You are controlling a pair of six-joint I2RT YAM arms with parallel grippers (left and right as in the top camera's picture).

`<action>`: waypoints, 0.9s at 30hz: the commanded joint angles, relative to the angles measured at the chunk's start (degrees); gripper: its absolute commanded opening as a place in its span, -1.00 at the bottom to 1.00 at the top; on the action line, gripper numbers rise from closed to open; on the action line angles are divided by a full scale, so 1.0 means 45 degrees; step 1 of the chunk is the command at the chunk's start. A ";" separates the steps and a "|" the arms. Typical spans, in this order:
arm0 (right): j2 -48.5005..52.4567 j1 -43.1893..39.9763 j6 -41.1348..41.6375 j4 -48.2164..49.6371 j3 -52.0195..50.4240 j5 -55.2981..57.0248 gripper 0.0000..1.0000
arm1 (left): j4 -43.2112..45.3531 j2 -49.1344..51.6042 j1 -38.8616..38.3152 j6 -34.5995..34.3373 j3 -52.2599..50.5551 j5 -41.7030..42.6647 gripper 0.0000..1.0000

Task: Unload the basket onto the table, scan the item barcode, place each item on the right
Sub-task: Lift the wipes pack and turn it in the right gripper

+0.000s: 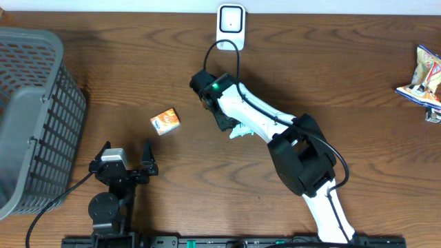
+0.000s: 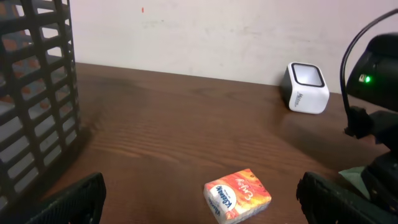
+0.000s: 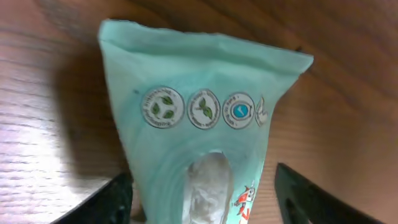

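At the far left stands the grey basket, its wall well apart from everything the move concerns. Near the front edge the left gripper sits with its fingers spread wide and nothing between them. The orange box lies just beyond it, flat on the wood.

The right gripper is the one on the job. Its fingers stand spread, one on each side of the teal pouch. A strip of wood shows between the pouch and the right-hand finger, so it reads as straddled, not pinched. The pouch lies on the table under the right forearm, its long axis running straight out from the jaws with the sealed edge at the far end.

The white scanner sits at the far edge of the table, almost directly beyond the pouch — the right arm is much the nearer. Between them lie bare wood and the arm's own looping cable, which I judge to be the only thing to mind. No barcode shows on the upper face.

The snack bag lies far right, well clear.
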 commanded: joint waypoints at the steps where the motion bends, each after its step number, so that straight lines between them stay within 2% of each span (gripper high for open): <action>1: 0.0155 -0.0015 0.0597 0.0146 -0.0583 0.0306 0.11 | -0.0204 -0.0058 -0.0029 0.0165 -0.0345 0.0034 0.95; 4: 0.0155 -0.0015 0.0597 0.0437 -0.1234 0.0262 0.02 | -0.0204 -0.0058 -0.0029 0.0165 -0.0345 0.0034 0.95; 8: 0.0155 -0.0034 0.0588 0.0607 -0.1909 -0.0039 -0.62 | -0.0204 -0.0058 -0.0029 0.0165 -0.0345 0.0034 0.95; 10: 0.0151 -0.0039 0.0447 0.0636 -0.1875 -0.0627 -0.73 | -0.0204 -0.0058 -0.0029 0.0165 -0.0345 0.0034 0.95; 14: 0.0107 -0.0369 -0.1180 -0.0010 -0.0840 -0.3293 -0.96 | -0.0204 -0.0058 -0.0029 0.0165 -0.0345 0.0034 0.96; 17: 0.0068 -0.1166 -0.3123 -0.1685 0.1088 -0.6212 -0.98 | -0.0204 -0.0058 -0.0029 0.0165 -0.0345 0.0034 0.95; 19: 0.0068 -0.2084 -0.6062 -0.3016 0.2458 -1.0443 -0.98 | -0.0204 -0.0058 -0.0029 0.0165 -0.0345 0.0034 0.95; 20: 0.0068 -0.2390 -0.6926 -0.3347 0.2681 -1.1876 -0.98 | -0.0204 -0.0058 -0.0029 0.0165 -0.0345 0.0034 0.95; 23: 0.0078 -0.3667 -0.9656 -0.4376 0.2793 -1.5494 -0.98 | -0.0204 -0.0058 -0.0029 0.0165 -0.0345 0.0034 0.95; 27: 0.0083 -0.5076 -1.1599 -0.4639 0.1904 -1.8447 -0.98 | -0.0199 -0.0058 -0.0029 0.0165 -0.0345 0.0034 0.95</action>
